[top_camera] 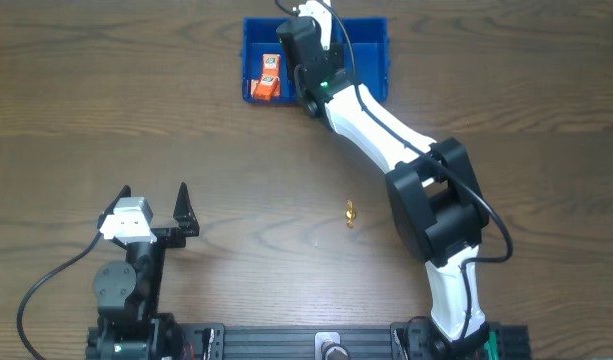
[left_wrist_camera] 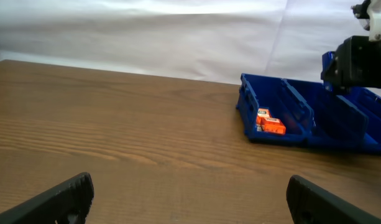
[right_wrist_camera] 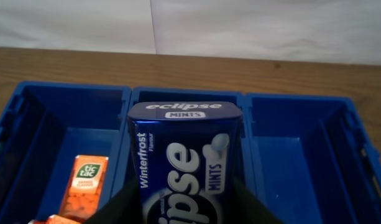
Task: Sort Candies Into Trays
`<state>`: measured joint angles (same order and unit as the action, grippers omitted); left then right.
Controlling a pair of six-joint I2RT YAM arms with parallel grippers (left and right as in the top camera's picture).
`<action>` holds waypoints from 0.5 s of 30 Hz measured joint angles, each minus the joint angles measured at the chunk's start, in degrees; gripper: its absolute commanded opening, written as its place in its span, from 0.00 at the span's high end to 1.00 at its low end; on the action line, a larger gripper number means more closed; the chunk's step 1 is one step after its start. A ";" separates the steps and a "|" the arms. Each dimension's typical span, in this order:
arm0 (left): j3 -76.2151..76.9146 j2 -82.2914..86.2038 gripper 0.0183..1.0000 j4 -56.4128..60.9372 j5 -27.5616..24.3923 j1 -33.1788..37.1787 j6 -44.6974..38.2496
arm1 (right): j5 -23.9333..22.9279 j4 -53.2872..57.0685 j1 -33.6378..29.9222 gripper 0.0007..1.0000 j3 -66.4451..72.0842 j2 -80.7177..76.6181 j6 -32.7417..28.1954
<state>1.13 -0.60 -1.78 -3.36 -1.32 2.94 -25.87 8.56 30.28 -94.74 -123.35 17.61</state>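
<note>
1. Closest to my right wrist camera is a dark blue mint tin (right_wrist_camera: 184, 168), clamped at its sides by the right gripper (right_wrist_camera: 184, 210); it stands upright over the middle compartment of the blue tray (right_wrist_camera: 302, 109).
2. Looking down from the top view, I get the wider layout; it adds a small gold candy (top_camera: 350, 212) lying alone on the wooden table (top_camera: 136, 110), well apart from the tray and near the right arm's elbow.
3. My left wrist view gives me the tray from the side, its dividers standing up in a row; the right arm's dark wrist hangs above the far compartments and blocks part of the back wall.
4. My left gripper (top_camera: 154, 205) sits near its own base, well apart from the tray; its jaws are spread wide with nothing between them.
5. Three compartments make up the tray; three orange candy boxes (top_camera: 268, 82) lie in the end one, at the top view's left; the tin hides much of the middle compartment's floor from me.
</note>
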 measured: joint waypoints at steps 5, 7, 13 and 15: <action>0.00 -0.02 0.00 0.00 0.00 0.00 0.02 | 0.52 -0.17 0.00 0.25 0.00 0.00 -0.02; 0.00 -0.02 0.00 -0.02 0.00 0.00 0.00 | 0.52 0.59 0.00 0.23 -0.07 0.00 0.04; 0.00 0.00 0.00 0.00 0.00 0.00 0.02 | 0.59 7.56 0.00 0.22 -2.75 1.11 -0.09; 0.00 -0.02 0.00 0.00 0.00 0.00 0.02 | 0.72 10.49 0.00 0.21 -3.26 3.69 -0.15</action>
<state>1.13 -0.62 -1.78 -3.36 -1.32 2.96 -25.15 19.05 30.28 -98.00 -119.66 17.45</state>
